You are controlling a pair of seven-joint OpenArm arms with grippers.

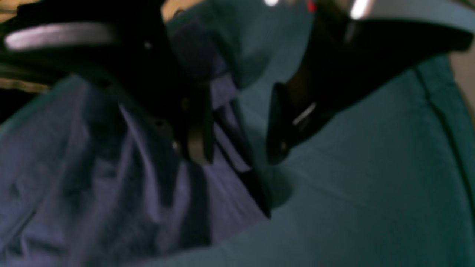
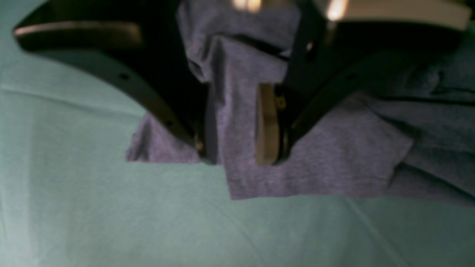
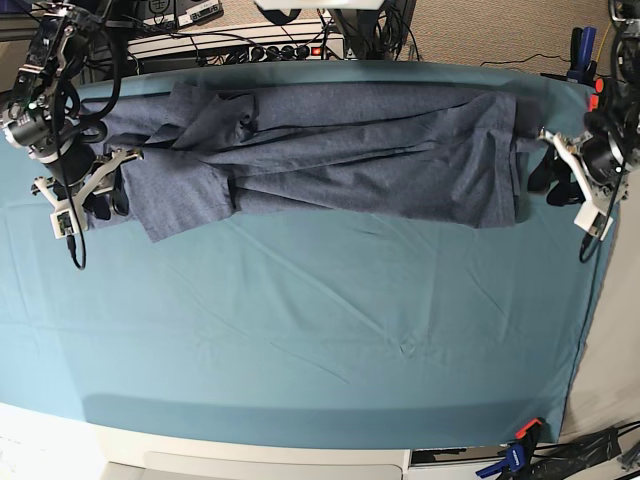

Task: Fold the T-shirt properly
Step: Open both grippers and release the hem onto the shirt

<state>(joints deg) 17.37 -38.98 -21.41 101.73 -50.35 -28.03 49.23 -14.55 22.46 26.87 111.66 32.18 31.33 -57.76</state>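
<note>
The slate-blue T-shirt [image 3: 380, 150] lies stretched sideways along the table's far edge, creased, plain side up. My right gripper [image 3: 105, 195] is at its left end by the sleeve. In the right wrist view this gripper [image 2: 237, 148] has its jaws apart, well above a raised fold of the T-shirt [image 2: 334, 159]. My left gripper [image 3: 555, 180] is at the shirt's right end. In the left wrist view it [image 1: 239, 148] is open, with the T-shirt [image 1: 92, 178] edge beside one finger and teal cloth showing between the jaws.
The teal table cloth [image 3: 300, 320] covers the whole table in front of the shirt. A power strip and cables [image 3: 270, 45] lie behind the far edge. A clamp [image 3: 515, 455] holds the cloth at the front right corner.
</note>
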